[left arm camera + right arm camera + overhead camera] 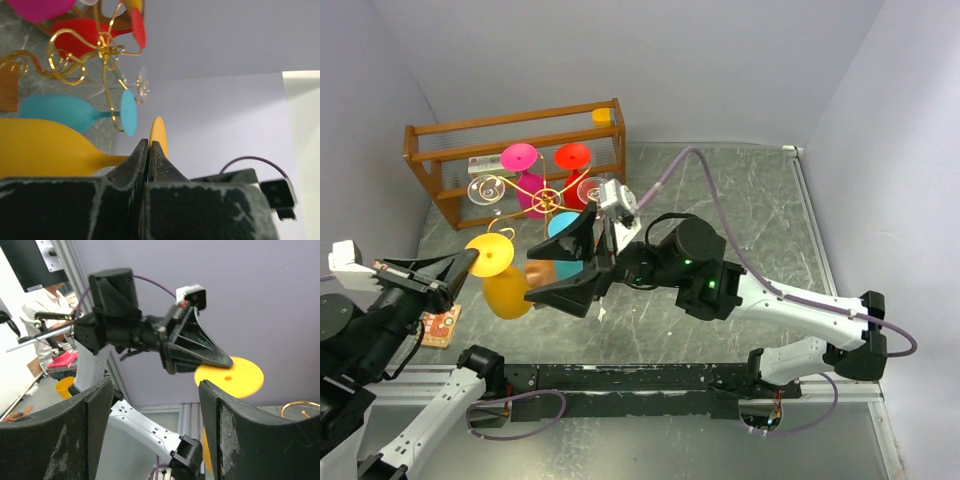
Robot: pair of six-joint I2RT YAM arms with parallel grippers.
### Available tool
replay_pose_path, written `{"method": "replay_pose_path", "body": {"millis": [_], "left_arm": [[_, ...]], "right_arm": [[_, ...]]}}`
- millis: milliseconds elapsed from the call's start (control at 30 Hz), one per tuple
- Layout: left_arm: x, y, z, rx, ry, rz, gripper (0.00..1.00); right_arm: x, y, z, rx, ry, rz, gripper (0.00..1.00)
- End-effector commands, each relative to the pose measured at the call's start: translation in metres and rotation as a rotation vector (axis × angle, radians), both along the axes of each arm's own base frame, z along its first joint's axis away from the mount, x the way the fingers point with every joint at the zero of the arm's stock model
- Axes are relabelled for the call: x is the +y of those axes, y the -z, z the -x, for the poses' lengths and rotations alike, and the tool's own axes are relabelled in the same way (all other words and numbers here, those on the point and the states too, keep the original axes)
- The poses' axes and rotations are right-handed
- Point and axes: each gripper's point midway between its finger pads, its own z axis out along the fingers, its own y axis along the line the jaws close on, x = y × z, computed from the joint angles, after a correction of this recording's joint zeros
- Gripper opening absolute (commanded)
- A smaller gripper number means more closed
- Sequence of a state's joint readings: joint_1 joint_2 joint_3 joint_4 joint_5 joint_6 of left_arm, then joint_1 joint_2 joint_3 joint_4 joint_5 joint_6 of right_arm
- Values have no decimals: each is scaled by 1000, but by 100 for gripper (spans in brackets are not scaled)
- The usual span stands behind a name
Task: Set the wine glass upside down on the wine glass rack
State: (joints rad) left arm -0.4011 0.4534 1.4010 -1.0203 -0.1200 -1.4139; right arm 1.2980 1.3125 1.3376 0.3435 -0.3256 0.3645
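Starting nearest, one black base plate (620,378) runs along the front edge of the table (740,200). Just beyond it, the left gripper (468,262) is pinched tight on the thin stem of one opaque yellow wine glass (505,290), close under its flat round foot. The glass hangs bowl-down at the near-left side of the rack; whether its stem sits in a scroll I cannot tell. The right gripper (565,268) stands just beside it, its two rough black fingers (75,435) spread wide and holding nothing.

Behind them is one wine glass rack (545,195), thin gold wire with curled arms around a central post. Around it hang a teal glass (563,225), a pink glass (520,158), a red glass (572,155) and two clear glasses (485,188), all smooth and foot-up. That makes six glasses with the yellow one.

Farther back stands one orange-brown wooden open-frame crate (510,130). The tabletop is grey, marbled and scratched, and plain pale lilac walls (650,60) enclose it.
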Motion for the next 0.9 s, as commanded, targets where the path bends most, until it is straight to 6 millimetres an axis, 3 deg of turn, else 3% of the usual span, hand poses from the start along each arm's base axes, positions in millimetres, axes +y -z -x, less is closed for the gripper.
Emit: {"method": "replay_pose_path", "body": {"millis": [0, 67, 233, 633, 867], "left_arm": [[-3, 16, -6, 55, -5, 39, 7], [-3, 26, -10, 86, -11, 36, 7], [-4, 30, -21, 91, -32, 18, 7], [-18, 49, -65, 116, -58, -6, 7], [-12, 44, -78, 84, -116, -11, 7]], "right_arm": [[-19, -12, 9, 20, -17, -44, 69], [-26, -11, 10, 30, -17, -54, 70], [-39, -5, 11, 66, -5, -66, 70], [-70, -3, 9, 139, 35, -103, 70], [-77, 0, 6, 176, 53, -106, 70]]}}
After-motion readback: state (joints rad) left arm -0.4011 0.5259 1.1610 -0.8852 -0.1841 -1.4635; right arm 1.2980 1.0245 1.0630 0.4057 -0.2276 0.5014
